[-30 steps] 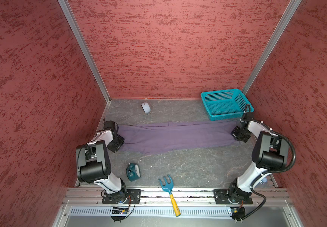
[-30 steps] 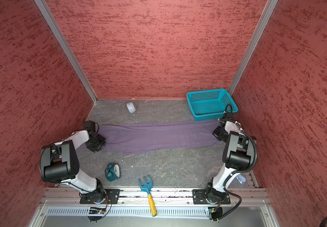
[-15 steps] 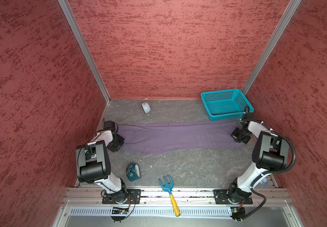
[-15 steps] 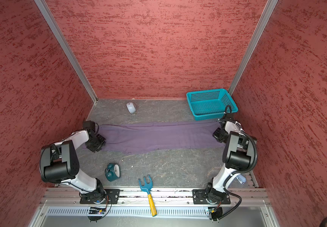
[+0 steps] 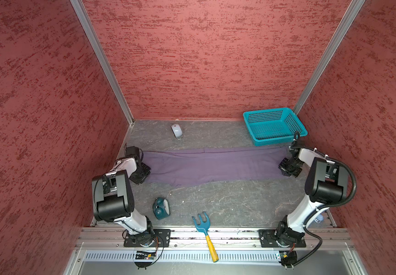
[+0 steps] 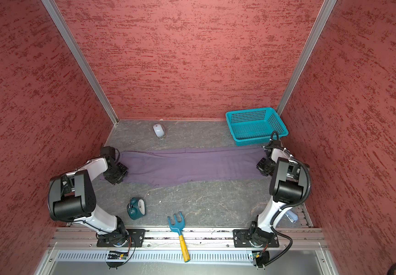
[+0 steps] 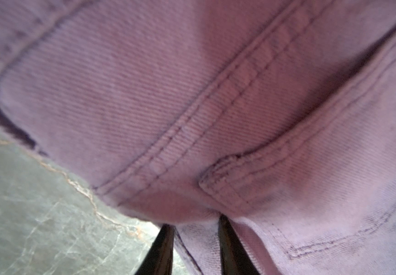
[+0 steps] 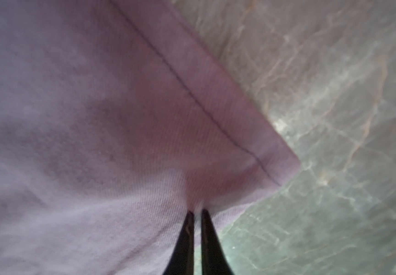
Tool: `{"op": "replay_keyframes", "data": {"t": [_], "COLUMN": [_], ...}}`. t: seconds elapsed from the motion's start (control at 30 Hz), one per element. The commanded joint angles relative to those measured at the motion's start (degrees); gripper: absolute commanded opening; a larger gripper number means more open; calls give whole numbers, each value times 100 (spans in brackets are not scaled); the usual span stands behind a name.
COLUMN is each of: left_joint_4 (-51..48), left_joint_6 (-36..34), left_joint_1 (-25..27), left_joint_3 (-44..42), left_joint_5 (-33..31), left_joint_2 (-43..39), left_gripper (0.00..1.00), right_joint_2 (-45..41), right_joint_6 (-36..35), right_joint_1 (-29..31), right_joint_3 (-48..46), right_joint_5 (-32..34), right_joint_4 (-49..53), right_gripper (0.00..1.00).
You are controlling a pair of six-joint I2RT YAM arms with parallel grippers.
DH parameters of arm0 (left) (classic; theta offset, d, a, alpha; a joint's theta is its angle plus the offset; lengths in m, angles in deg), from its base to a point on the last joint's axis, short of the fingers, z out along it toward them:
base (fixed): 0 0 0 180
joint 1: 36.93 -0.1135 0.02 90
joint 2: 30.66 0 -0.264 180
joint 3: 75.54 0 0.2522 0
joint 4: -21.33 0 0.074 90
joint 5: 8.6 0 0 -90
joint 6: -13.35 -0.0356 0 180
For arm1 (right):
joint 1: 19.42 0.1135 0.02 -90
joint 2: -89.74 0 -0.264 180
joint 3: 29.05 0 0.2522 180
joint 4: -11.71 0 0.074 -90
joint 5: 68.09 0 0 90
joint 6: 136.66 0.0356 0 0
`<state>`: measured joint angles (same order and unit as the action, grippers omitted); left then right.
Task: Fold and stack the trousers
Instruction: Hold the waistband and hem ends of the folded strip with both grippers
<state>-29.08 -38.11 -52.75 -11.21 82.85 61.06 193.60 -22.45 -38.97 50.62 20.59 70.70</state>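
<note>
The purple-grey trousers (image 5: 216,166) (image 6: 192,166) lie flat in a long band across the table from left to right. My left gripper (image 5: 144,172) (image 6: 120,173) sits low at their left end. In the left wrist view it (image 7: 195,222) is part open around a thick fold of the trousers (image 7: 192,95) beside stitched seams and a pocket corner. My right gripper (image 5: 285,169) (image 6: 262,167) is down at the right end. In the right wrist view it (image 8: 197,212) is shut on the trousers (image 8: 97,119) close to the hemmed corner, its jaws almost touching.
A teal basket (image 5: 273,140) stands at the back right, just behind the right arm. A white mouse (image 5: 176,130) lies at the back. A teal alarm clock (image 5: 160,208) and a blue rake with a yellow handle (image 5: 204,226) lie near the front edge. Red walls enclose three sides.
</note>
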Motion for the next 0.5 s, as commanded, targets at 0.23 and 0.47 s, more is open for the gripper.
{"op": "replay_keyframes", "data": {"t": [0.23, 0.47], "left_joint_4": [221, 244], "left_joint_6": [-33, -40], "left_joint_1": [-61, -55], "left_joint_3": [-240, -267], "left_joint_5": [48, 83], "left_joint_2": [259, 197], "left_gripper": [32, 32], "right_joint_2": [-367, -753], "right_joint_6": [-154, -302], "right_joint_1": [-15, -25], "right_joint_3": [246, 378], "right_joint_5": [226, 482], "right_joint_4": [407, 811], "right_gripper": [0, 0]}}
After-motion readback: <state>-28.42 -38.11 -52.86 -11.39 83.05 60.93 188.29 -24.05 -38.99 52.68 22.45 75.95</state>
